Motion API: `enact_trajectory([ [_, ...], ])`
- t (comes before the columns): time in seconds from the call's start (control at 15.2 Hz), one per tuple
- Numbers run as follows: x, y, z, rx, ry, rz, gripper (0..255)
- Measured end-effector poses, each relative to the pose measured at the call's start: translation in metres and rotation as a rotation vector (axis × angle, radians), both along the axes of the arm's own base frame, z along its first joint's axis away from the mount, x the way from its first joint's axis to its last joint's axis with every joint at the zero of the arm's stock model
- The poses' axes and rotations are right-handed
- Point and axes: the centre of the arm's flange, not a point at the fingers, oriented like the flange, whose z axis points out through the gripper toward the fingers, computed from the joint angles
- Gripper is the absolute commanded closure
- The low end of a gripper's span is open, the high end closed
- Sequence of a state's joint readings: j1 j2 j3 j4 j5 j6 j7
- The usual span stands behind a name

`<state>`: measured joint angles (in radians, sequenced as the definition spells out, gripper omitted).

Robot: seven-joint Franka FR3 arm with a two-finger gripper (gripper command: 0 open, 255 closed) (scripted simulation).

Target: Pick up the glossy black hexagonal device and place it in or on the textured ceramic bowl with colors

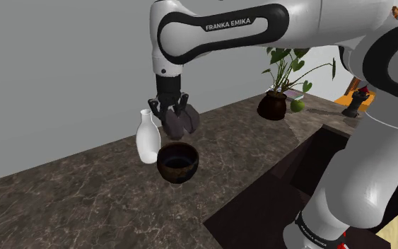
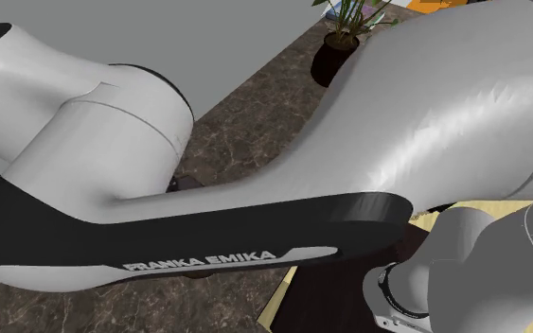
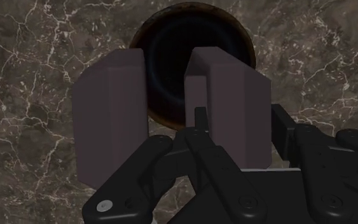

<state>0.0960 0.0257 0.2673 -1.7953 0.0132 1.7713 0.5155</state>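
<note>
1 dark bowl (image 1: 176, 174) beneath gripper (image 1: 174, 113), fingers clasping 1 dark faceted device (image 1: 179, 127); white bottle (image 1: 146, 138) beside it, shoulder view's left; arm (image 1: 231, 25) lettered "FRANKA EMIKA".

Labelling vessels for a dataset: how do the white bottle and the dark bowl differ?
The bottle is white, tall and narrow-necked; the bowl is dark, low and wide-mouthed. The bowl lies under the device held by the gripper; the bottle stands to one side. Both sit upright on the dark veined counter.
</note>
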Motion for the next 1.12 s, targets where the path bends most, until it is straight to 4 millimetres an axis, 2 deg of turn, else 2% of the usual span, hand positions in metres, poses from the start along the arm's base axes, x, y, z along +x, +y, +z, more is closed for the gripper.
enact_trajectory([
  [0.13,0.001,0.005,-0.009,0.0,0.0,-0.001,255],
  [1.12,0.003,0.005,-0.087,0.0,0.0,-0.001,255],
])
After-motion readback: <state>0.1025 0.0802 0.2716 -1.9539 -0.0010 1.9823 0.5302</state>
